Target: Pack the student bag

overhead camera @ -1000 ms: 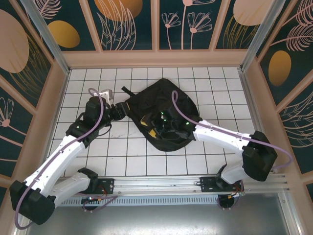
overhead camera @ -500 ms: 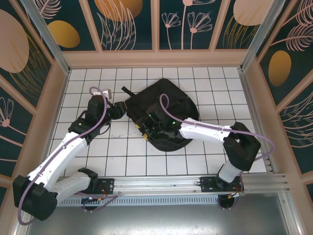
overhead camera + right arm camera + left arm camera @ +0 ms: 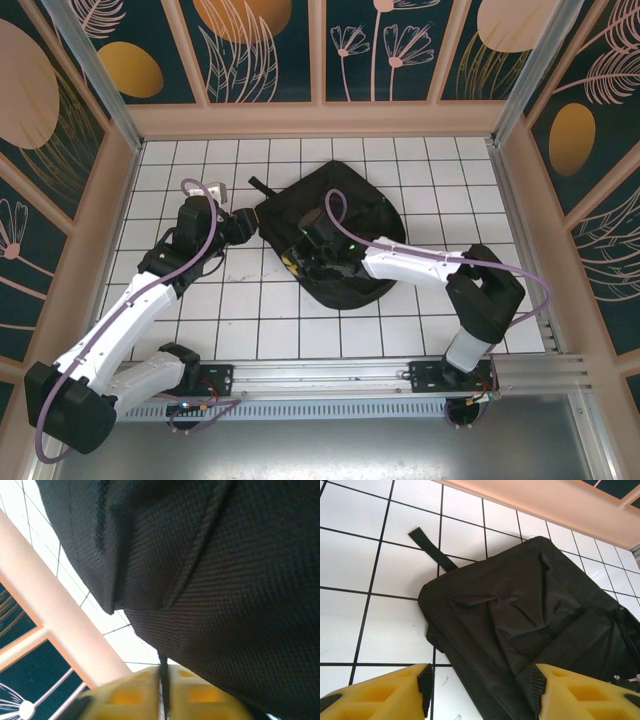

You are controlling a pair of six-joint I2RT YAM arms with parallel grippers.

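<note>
**Right gripper (image 3: 305, 262) shut against the student bag (image 3: 295, 205), left gripper (image 3: 243, 226) open at its edge**

On the white tiled table (image 3: 200, 300) the black student bag lies at centre. Its long axis runs from the top loop (image 3: 258, 187) at 10 o'clock to the rounded end at 4 o'clock. The right gripper sits on the bag's 8 o'clock flank, yellow fingers (image 3: 125, 697) pressed together. A thin dark strand runs from the fabric into the seam between them (whether it is truly pinched cannot be told). The left gripper stands just beside the bag's 9 o'clock edge, jaws apart. The bag's near corner lies beyond their tips, and the bag lies at 3 o'clock from it. The right arm looks the nearer, so any tug to open the bag would likely start there.
</note>
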